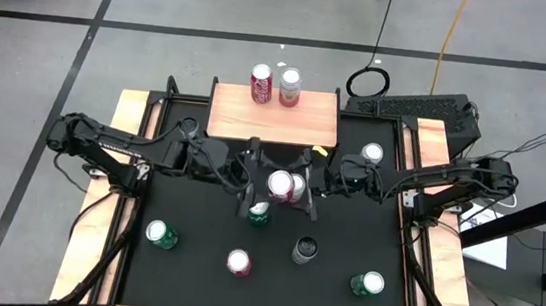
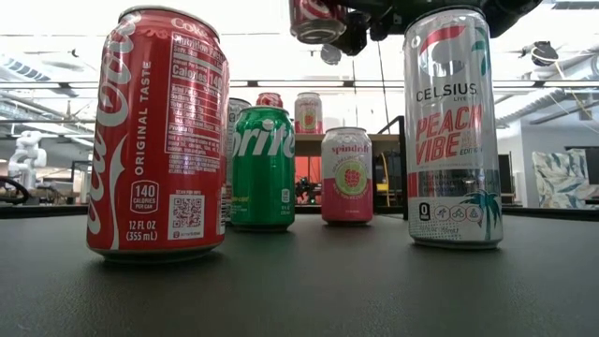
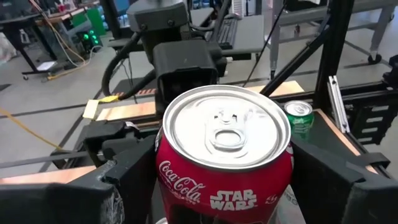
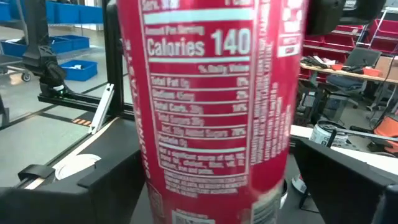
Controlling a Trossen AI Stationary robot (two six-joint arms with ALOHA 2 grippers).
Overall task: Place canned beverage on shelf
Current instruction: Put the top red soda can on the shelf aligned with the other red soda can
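A red Coca-Cola can (image 3: 224, 155) is grasped by the left gripper (image 1: 251, 176) near the shelf (image 1: 274, 116). The right gripper (image 1: 312, 182) is held spread around it.

left hand (image 1: 262, 179) closed on load | right hand (image 1: 302, 188) fingers spread, facing left hand

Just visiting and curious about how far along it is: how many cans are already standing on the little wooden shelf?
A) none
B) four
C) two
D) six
C: the high view shows just two cans, a red one and a pink-red one, side by side on the wooden shelf; the other cans are down on the black mat.
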